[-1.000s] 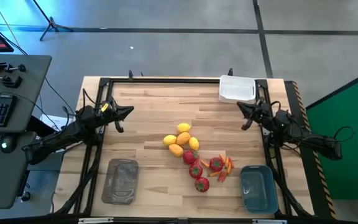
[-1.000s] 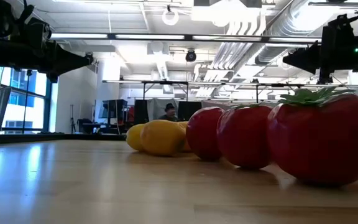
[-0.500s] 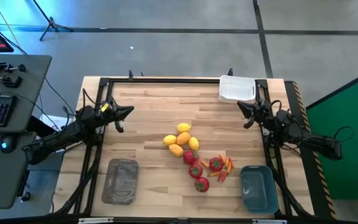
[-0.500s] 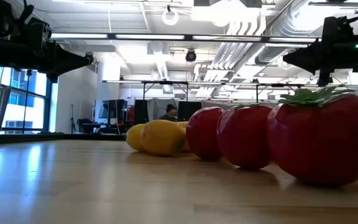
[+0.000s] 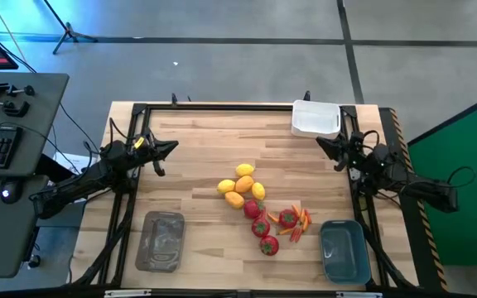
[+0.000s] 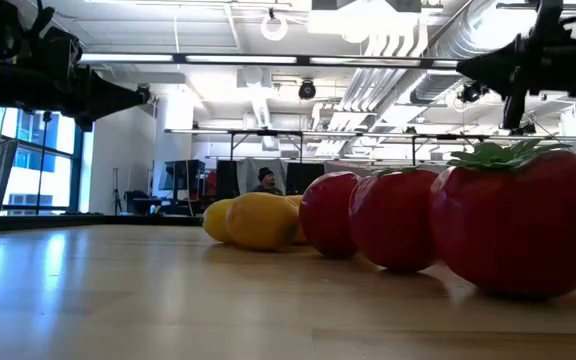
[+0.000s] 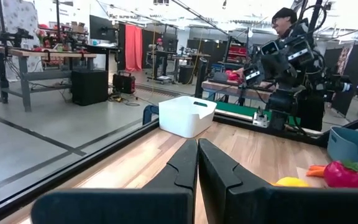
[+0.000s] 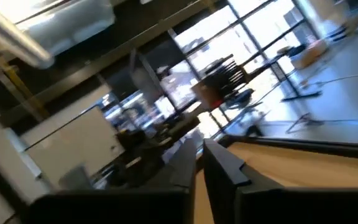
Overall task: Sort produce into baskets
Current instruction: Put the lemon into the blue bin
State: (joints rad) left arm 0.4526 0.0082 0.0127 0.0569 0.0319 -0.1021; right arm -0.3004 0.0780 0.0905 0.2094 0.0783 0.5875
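Note:
Several yellow-orange lemons (image 5: 243,185) lie in a cluster at the table's middle. Several red fruits with green tops (image 5: 263,226) and thin orange-red peppers (image 5: 301,222) lie just near and right of them. The white tray (image 5: 315,118) stands at the far right, the blue-teal tray (image 5: 344,250) at the near right, the flat grey tray (image 5: 161,240) at the near left. My left gripper (image 5: 172,146) hovers shut at the left, above the table. My right gripper (image 5: 321,141) hovers barely open at the right, near the white tray; a narrow gap parts its fingers (image 8: 199,163).
A black frame (image 5: 222,108) runs along the table's far edge and down both sides. In the low view the red fruits (image 6: 513,225) stand close to the camera, the lemons (image 6: 258,220) behind them. Bare wood lies between the arms and the fruit cluster.
My right gripper has gone up and tipped its fingers upward, drifting slightly toward the table's far edge. My left arm has kept still. The produce has not moved.

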